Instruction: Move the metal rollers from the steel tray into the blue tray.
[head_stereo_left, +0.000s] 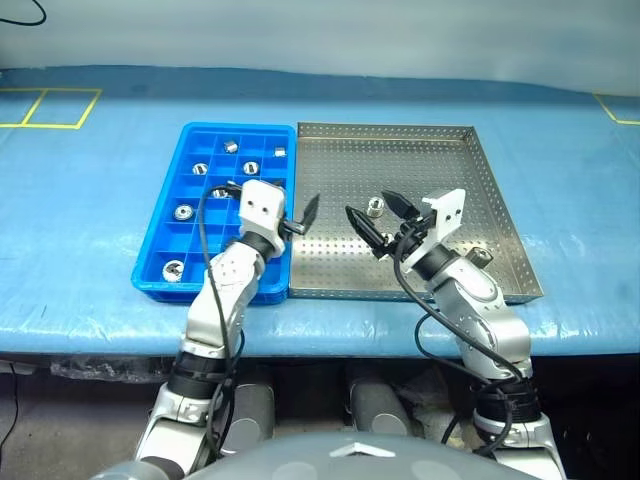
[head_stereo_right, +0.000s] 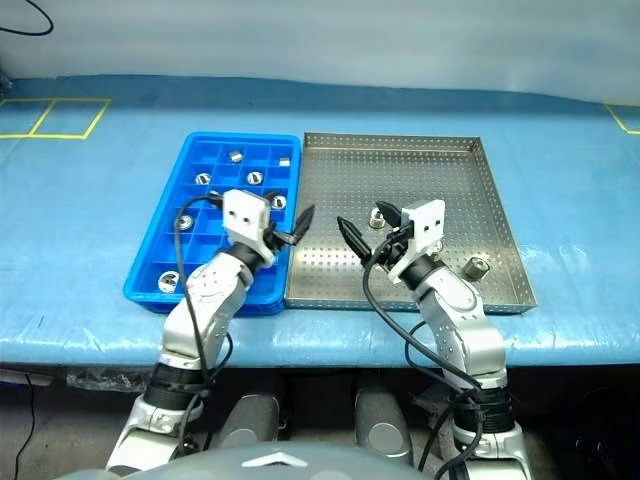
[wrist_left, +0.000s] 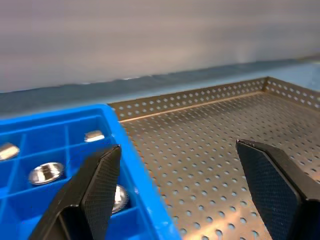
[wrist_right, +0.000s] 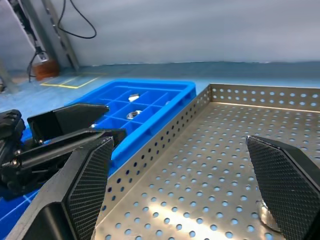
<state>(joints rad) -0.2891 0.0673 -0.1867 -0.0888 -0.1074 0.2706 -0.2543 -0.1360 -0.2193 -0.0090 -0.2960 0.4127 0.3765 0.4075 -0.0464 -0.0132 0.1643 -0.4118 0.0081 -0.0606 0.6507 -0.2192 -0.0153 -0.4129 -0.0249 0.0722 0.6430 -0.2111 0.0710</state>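
A: Metal rollers (head_stereo_left: 375, 208) — where are they sitting in the head views?

B: Several are lying in the steel tray (head_stereo_left: 440, 150), others in the blue tray (head_stereo_left: 170, 240) left of it, both on the desk (head_stereo_left: 80, 220).

A: Left wrist view?

B: The left gripper (wrist_left: 177, 187) is hanging over the trays' shared edge, fingers wide, empty.

A: Right wrist view?

B: The right gripper (wrist_right: 190, 187) is hovering above the steel tray, fingers wide, empty.

Even, bright overhead light gives soft shadows, with glare spots on the steel tray (wrist_right: 200, 200) floor; wrist views blur at the near fingers (wrist_left: 95, 195) and backgrounds.
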